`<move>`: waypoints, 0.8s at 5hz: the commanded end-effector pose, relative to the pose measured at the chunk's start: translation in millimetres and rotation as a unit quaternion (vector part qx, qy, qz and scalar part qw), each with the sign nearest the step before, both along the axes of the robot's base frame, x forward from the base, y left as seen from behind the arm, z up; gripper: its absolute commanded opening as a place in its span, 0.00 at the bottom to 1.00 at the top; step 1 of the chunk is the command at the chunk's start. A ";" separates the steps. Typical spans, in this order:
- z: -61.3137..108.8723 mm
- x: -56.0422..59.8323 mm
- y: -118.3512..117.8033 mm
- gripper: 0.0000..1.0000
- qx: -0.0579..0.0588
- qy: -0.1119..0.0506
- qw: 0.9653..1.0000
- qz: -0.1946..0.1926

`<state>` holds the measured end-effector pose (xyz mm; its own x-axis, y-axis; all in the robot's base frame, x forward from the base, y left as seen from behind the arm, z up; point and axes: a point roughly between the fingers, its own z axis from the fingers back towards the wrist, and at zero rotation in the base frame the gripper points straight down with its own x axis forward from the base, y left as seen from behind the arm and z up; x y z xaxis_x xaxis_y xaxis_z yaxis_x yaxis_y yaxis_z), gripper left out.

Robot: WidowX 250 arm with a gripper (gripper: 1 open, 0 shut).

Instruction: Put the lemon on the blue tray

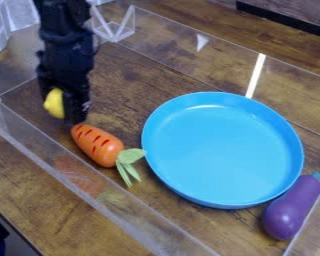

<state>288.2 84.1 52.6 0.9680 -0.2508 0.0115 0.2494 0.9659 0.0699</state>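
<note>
Fingers of the black gripper (59, 101) are pinched on the lemon (53, 101), which shows only as a small yellow patch at the gripper's left edge; most of its body is hidden behind the dark fingers, and motion blur softens the whole hand, so the exact contact points are hard to make out. The lemon appears lifted just off the wooden bench (190, 70), at the left side of the view. The arm rises out of the top of the picture, so its upper part is cut off.

Just below and to the right of the gripper lies the orange carrot (97, 144), its green leaves pointing toward the blue tray (224, 149). The tray sits right of centre, well apart from the lemon, its leaf-side rim near the carrot's leaves. A purple eggplant (295, 209) lies by the tray's lower right rim, just inside the picture edge. Clear plastic walls (69, 190) border the bench, blurring what lies behind them.
</note>
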 end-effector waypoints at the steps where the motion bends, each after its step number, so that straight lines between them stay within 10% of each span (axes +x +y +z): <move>1: 45.2 15.4 -10.6 0.00 0.024 -0.046 0.998 -0.027; 4: 71.2 16.4 -62.8 0.00 0.019 -0.053 0.992 -0.115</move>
